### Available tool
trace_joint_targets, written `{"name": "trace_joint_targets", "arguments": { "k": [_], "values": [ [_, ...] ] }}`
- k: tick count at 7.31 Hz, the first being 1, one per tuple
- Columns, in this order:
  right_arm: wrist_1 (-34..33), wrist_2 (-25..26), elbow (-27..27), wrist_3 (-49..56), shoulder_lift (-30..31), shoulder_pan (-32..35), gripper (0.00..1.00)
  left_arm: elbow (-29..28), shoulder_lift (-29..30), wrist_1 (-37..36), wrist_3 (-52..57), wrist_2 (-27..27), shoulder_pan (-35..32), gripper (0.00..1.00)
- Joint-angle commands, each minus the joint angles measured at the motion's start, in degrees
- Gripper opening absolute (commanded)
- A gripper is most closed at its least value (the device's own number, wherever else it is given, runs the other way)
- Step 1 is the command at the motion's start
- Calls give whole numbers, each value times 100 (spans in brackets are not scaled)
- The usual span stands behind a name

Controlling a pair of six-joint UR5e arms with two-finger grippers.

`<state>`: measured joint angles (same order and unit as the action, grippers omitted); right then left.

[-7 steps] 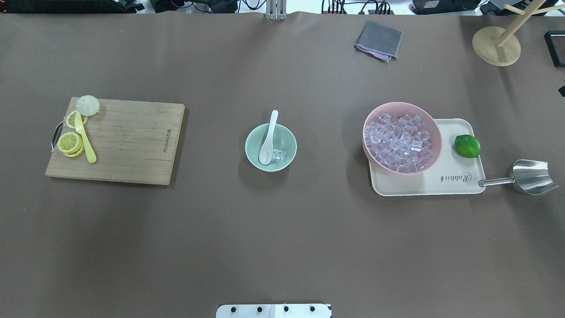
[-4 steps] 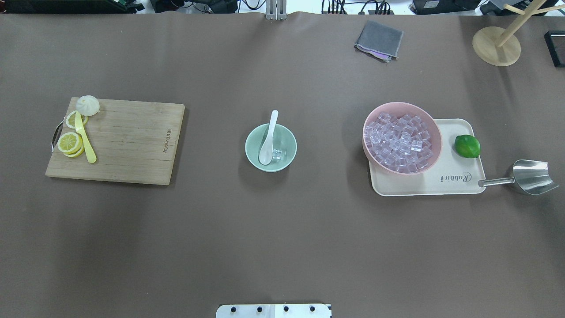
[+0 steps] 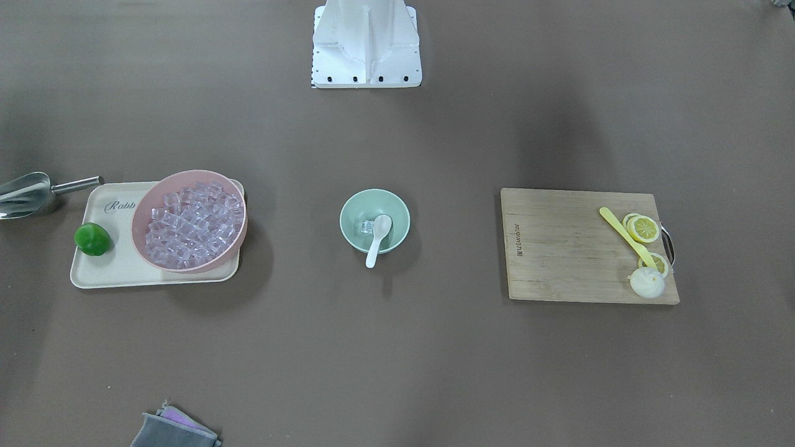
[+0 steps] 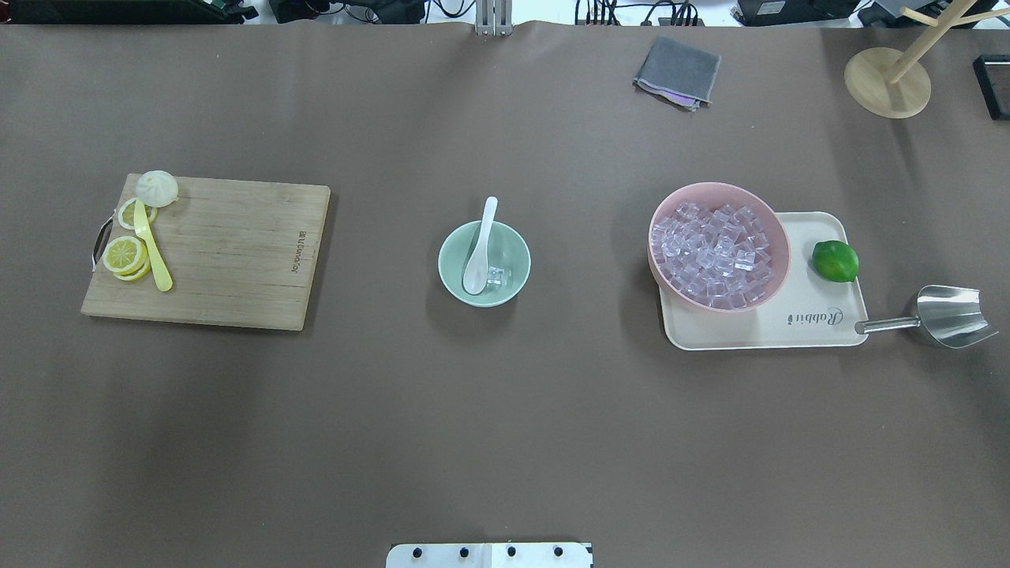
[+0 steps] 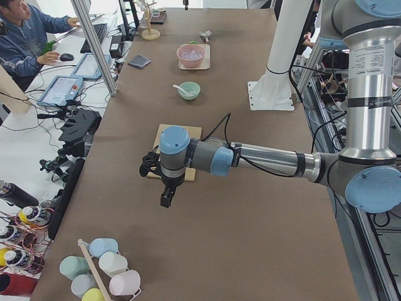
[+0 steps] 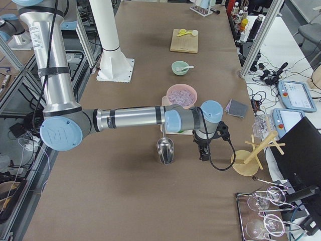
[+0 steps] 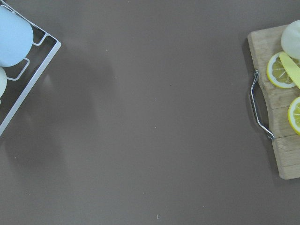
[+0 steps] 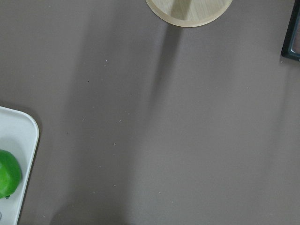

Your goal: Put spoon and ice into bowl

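The mint-green bowl (image 4: 450, 246) stands at the table's middle. The white spoon (image 4: 478, 252) lies in it, scoop down inside, handle resting over the far rim. A clear ice cube (image 4: 497, 276) lies in the bowl beside the scoop. The front-facing view shows the bowl (image 3: 354, 205), the spoon (image 3: 377, 238) and the ice (image 3: 366, 226) the same way. My left gripper (image 5: 166, 199) shows only in the left side view, over the table's left end beyond the cutting board. My right gripper (image 6: 203, 156) shows in the right side view, past the tray, and at the top edge of the left side view. I cannot tell whether either is open or shut.
A pink bowl (image 4: 718, 188) full of ice cubes sits on a cream tray (image 4: 805, 331) with a lime (image 4: 835, 261). A metal scoop (image 4: 947, 315) lies right of the tray. A cutting board (image 4: 229, 252) with lemon slices and a yellow utensil lies at the left. A grey cloth (image 4: 677, 71) and a wooden stand (image 4: 887, 82) are at the far right.
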<state>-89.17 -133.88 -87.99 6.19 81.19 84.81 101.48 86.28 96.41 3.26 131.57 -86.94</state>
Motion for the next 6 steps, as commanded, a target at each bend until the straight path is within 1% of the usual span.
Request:
{"name": "trace_joint_targets", "arguments": {
  "k": [1,2,3,6],
  "values": [
    [5,-59,-25,-21,63,9,100,117,-23,0,17,0,-138,98],
    [5,-59,-94,-12,133,9,100,196,-76,0,17,52,-147,98],
    [5,-51,-173,-21,194,9,100,136,-85,-8,26,53,-173,98],
    [14,-33,-174,-12,195,9,100,170,-94,0,34,61,-191,98]
  ]
}}
